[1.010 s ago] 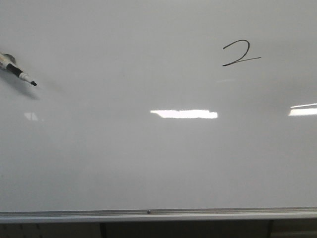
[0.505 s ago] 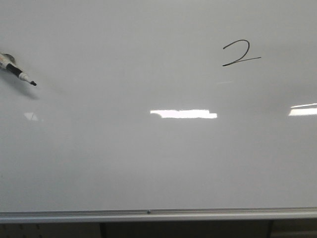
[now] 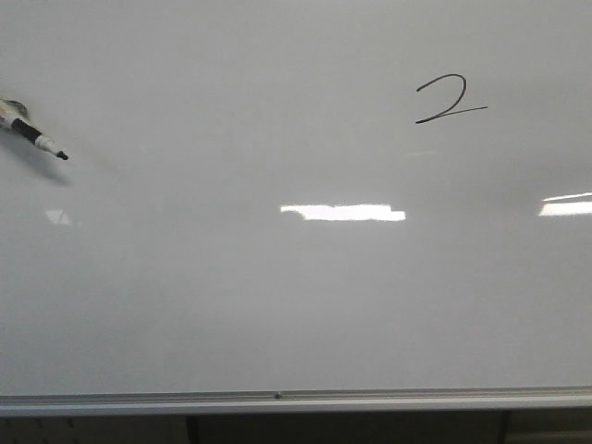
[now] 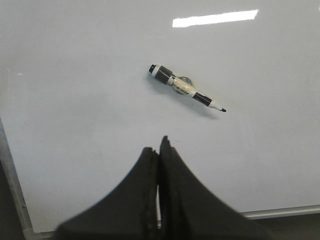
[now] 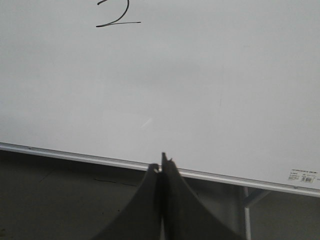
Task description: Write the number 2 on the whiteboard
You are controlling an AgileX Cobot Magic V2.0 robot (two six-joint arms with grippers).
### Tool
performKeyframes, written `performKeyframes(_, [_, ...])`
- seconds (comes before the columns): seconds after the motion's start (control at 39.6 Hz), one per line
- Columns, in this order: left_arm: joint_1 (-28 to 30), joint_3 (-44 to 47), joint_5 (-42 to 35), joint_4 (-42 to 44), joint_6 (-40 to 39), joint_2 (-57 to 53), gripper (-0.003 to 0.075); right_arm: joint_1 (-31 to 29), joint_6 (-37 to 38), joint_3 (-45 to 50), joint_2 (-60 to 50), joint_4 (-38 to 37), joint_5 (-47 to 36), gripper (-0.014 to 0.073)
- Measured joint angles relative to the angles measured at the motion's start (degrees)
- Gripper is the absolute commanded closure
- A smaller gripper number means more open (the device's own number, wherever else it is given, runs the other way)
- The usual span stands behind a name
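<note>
Black-and-white marker uncapped, tip toward right; bright light reflections.

Bright rectangular light reflections glare mid-surface, another one at the right edge. Below the silver frame it's dark and shadowy, with a dark upright support showing, and another to the right. In the right wrist view, a pale metal leg stands under the frame, against dim grey floor.

Number 2 upper right on whiteboard; marker far left.
</note>
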Motion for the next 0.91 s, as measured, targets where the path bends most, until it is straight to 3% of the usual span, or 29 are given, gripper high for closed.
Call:
performKeyframes(0.68, [-0.76,0.40,-0.48,-0.12,0.00,-0.37,0.0739,0.00,0.00,0.33,0.00,0.00,0.02,0.0662])
performKeyframes(0.91, [0.99,8.34,-9.17,-0.46,0.00,-7.15,0.0739,0.00,0.00,0.33,0.00,0.00,0.02,0.0662])
